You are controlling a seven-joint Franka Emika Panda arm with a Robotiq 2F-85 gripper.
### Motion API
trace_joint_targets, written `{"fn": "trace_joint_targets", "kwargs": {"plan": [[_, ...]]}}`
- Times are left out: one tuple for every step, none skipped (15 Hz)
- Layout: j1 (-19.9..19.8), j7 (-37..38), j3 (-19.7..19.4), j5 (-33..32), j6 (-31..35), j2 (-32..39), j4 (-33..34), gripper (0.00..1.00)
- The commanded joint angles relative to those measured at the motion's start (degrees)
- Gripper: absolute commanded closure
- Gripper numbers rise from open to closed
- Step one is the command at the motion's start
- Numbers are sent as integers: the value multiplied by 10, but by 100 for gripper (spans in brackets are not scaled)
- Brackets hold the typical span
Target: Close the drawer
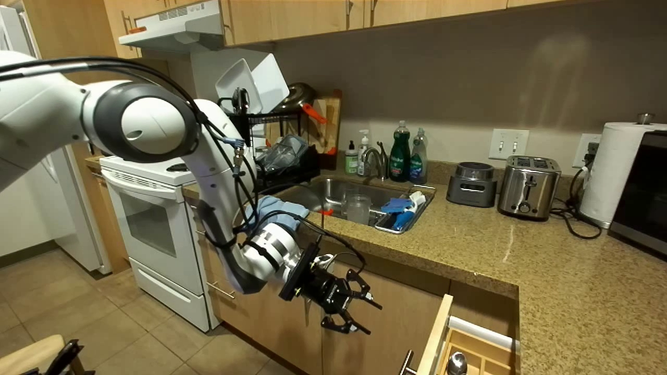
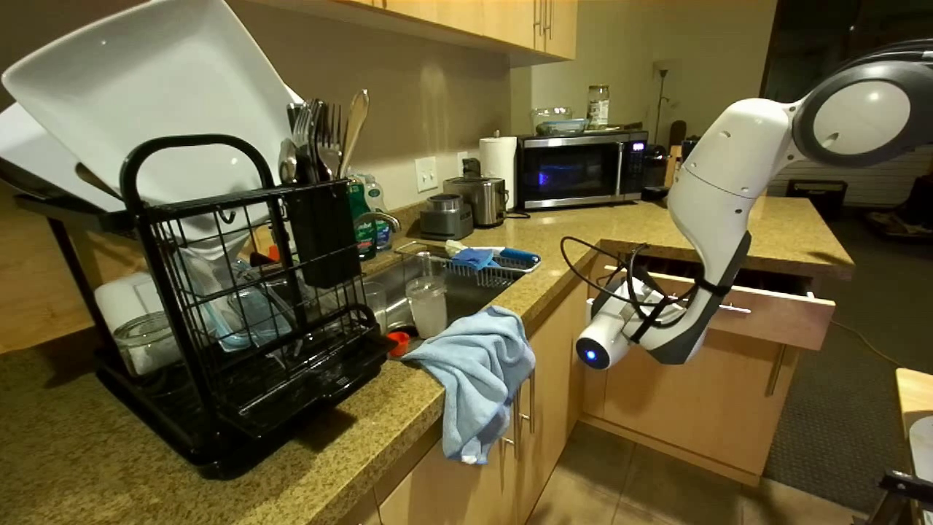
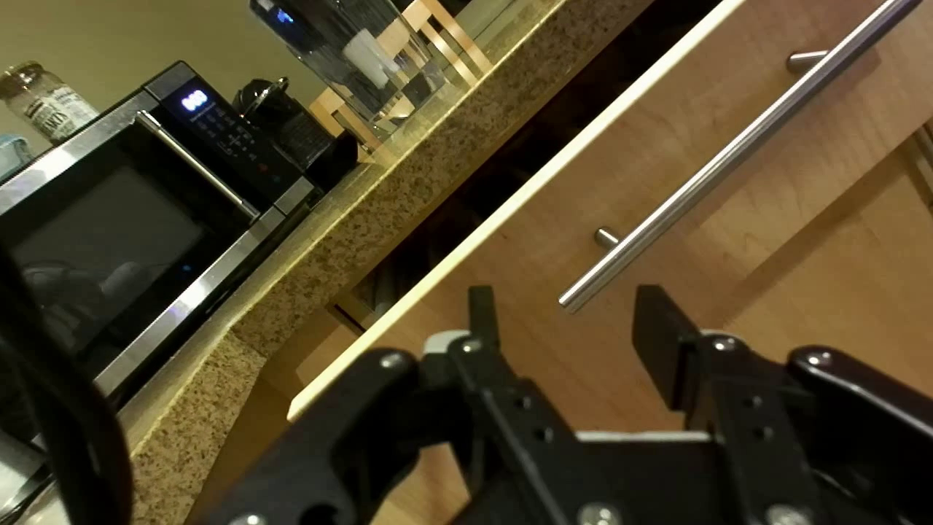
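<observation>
Clearly, your cutlery drawer (image 3: 634, 160) stands pulled out beneath the granite countertop (image 1: 589, 302), its bar handle (image 3: 729, 159) facing your Robotiq gripper (image 1: 372, 319). The jaws stand spread, pinching nothing. Closing them first should make a firmer pusher; then press squarely against the front panel (image 2: 783, 317), clear of the handle's end, straight and slow, so it won't skew.

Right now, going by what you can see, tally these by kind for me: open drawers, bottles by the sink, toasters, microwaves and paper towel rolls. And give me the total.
Open drawers: 1
Bottles by the sink: 4
Toasters: 1
Microwaves: 1
Paper towel rolls: 1
Total: 8
</observation>
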Motion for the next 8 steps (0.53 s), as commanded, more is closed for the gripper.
{"fn": "trace_joint_targets", "kwargs": {"plan": [[-1, 1, -2, -7, 14, 0, -2, 69], [-2, 0, -1, -8, 17, 1, -3, 70], [-3, -4, -1, -11, 24, 1, -4, 77], [-3, -5, 0, -12, 31, 2, -5, 84], [-3, -7, -1, -14, 38, 3, -6, 92], [-2, -7, -2, -16, 40, 4, -5, 97], [-2, -8, -3, -19, 44, 6, -5, 100], [-3, -10, -5, -23, 46, 10, -2, 100]]}}
